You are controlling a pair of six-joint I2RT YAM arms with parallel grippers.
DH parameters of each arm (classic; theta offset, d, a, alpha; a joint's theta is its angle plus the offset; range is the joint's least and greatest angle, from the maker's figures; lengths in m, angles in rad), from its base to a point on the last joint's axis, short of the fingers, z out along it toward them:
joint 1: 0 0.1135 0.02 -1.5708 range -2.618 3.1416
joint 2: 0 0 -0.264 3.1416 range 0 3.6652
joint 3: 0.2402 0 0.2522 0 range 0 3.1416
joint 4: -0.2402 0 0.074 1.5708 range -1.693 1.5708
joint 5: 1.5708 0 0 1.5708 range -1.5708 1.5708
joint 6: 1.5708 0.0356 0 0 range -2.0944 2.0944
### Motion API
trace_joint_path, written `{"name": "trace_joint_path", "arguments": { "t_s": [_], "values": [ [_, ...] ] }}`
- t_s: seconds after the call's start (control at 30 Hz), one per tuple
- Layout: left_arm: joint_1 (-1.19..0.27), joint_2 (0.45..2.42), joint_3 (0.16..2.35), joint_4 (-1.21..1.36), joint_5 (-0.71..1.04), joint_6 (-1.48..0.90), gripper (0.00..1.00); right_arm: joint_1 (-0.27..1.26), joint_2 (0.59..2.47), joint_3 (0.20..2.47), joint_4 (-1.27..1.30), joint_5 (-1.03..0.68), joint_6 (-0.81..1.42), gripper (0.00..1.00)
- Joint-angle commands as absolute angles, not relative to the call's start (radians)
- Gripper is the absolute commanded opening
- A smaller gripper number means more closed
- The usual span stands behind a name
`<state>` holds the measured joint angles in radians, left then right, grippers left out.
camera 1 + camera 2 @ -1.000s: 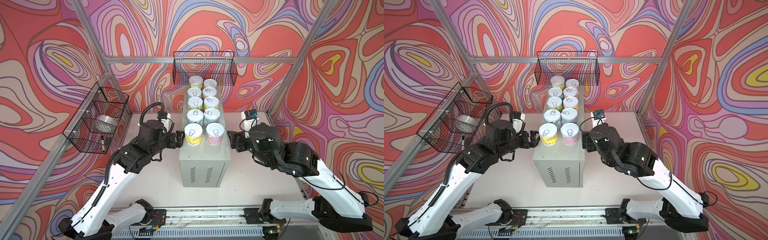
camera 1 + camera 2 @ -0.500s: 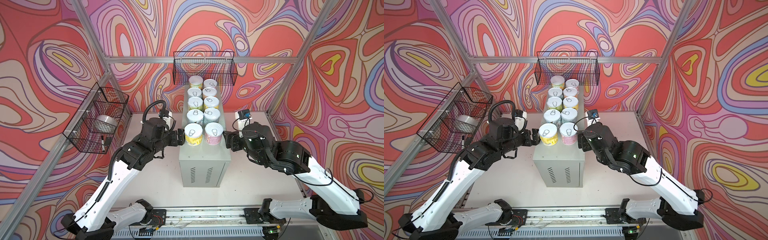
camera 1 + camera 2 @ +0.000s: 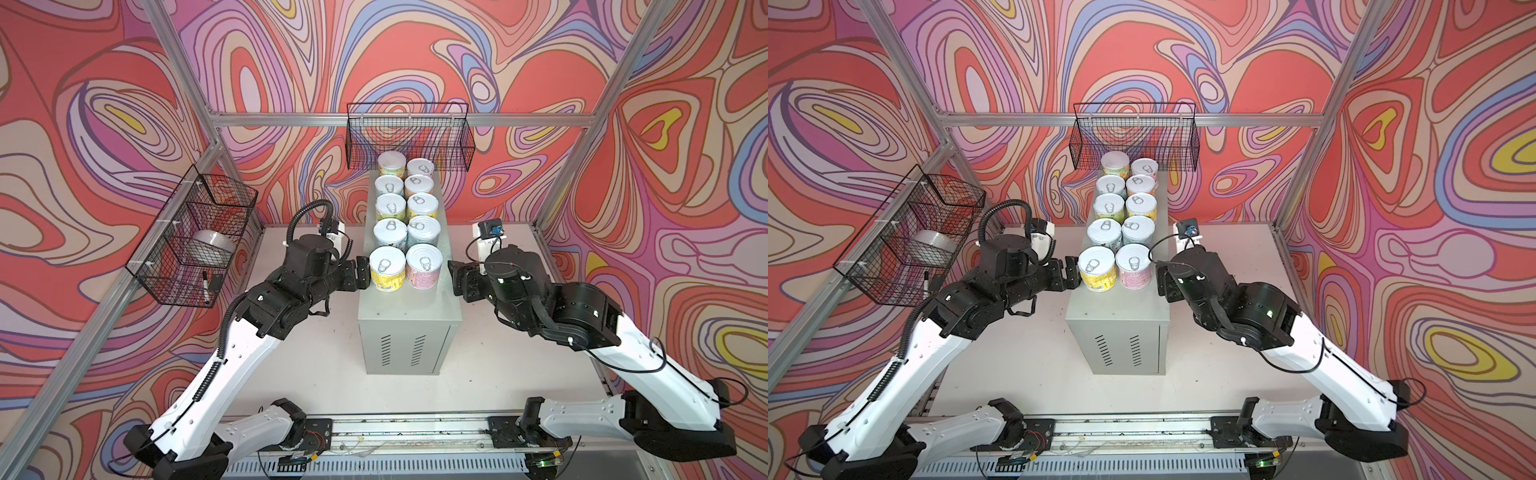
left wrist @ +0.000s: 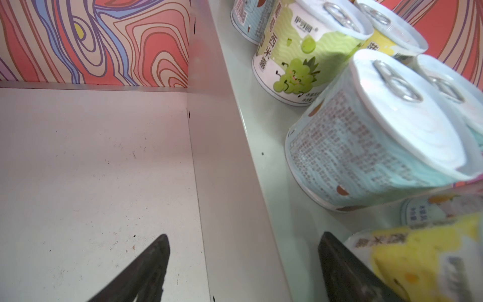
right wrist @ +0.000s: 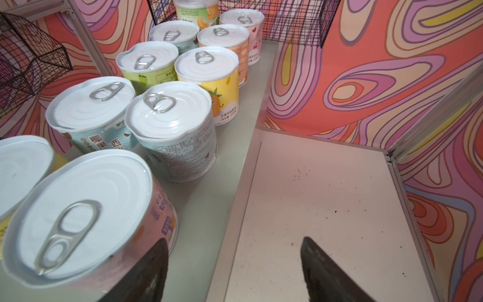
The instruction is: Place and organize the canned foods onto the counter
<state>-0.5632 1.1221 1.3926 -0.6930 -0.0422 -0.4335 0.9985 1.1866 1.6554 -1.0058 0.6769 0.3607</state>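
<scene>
In both top views we look down from high up in front, toward the back wall (image 3: 415, 54), far enough off to see the whole white table (image 3: 328, 353). On the left wrist we sit very close by the left side of the counter (image 4: 282, 214), looking along the cans (image 4: 366, 146). On the right wrist we sit close by its right side. All views share those cans.
</scene>
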Motion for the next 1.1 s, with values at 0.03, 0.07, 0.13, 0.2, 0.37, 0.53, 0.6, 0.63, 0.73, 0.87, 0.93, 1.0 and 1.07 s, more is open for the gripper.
{"name": "trace_joint_path", "arguments": {
  "t_s": [0.03,0.07,0.13,0.2,0.37,0.53,0.6,0.63,0.73,0.87,0.93,1.0,1.07],
  "values": [
    [-0.573,1.154,1.366,-0.715,-0.040,-0.448,0.89,1.003,1.130,1.629,-1.015,0.748,0.378,0.82],
    [-0.573,1.158,1.369,-0.717,-0.043,-0.448,0.89,1.002,1.123,1.623,-1.015,0.752,0.380,0.82],
    [-0.573,1.159,1.379,-0.731,-0.065,-0.443,0.89,1.002,1.113,1.617,-1.016,0.756,0.384,0.82],
    [-0.572,1.150,1.382,-0.743,-0.093,-0.434,0.90,1.003,1.105,1.608,-1.016,0.763,0.388,0.82],
    [-0.573,1.113,1.387,-0.788,-0.218,-0.401,0.96,1.003,1.103,1.581,-1.011,0.791,0.387,0.83],
    [-0.568,1.057,1.370,-0.820,-0.343,-0.382,1.00,0.988,1.094,1.551,-0.988,0.803,0.382,0.83],
    [-0.550,1.033,1.356,-0.823,-0.352,-0.385,1.00,0.957,1.090,1.528,-0.965,0.778,0.374,0.84],
    [-0.531,1.023,1.348,-0.823,-0.342,-0.389,1.00,0.933,1.091,1.516,-0.953,0.755,0.370,0.84],
    [-0.424,0.986,1.310,-0.796,-0.245,-0.416,1.00,0.778,1.094,1.463,-0.901,0.587,0.359,0.85],
    [-0.255,0.954,1.226,-0.719,-0.135,-0.459,1.00,0.544,1.116,1.370,-0.795,0.336,0.349,0.91],
    [-0.190,0.955,1.171,-0.665,-0.110,-0.484,1.00,0.451,1.143,1.322,-0.737,0.243,0.353,0.98],
    [-0.173,0.956,1.098,-0.591,-0.170,-0.502,1.00,0.376,1.166,1.247,-0.643,0.183,0.359,0.98],
    [-0.172,0.954,1.019,-0.511,-0.244,-0.505,1.00,0.336,1.167,1.135,-0.517,0.146,0.365,0.98]
  ]
}}
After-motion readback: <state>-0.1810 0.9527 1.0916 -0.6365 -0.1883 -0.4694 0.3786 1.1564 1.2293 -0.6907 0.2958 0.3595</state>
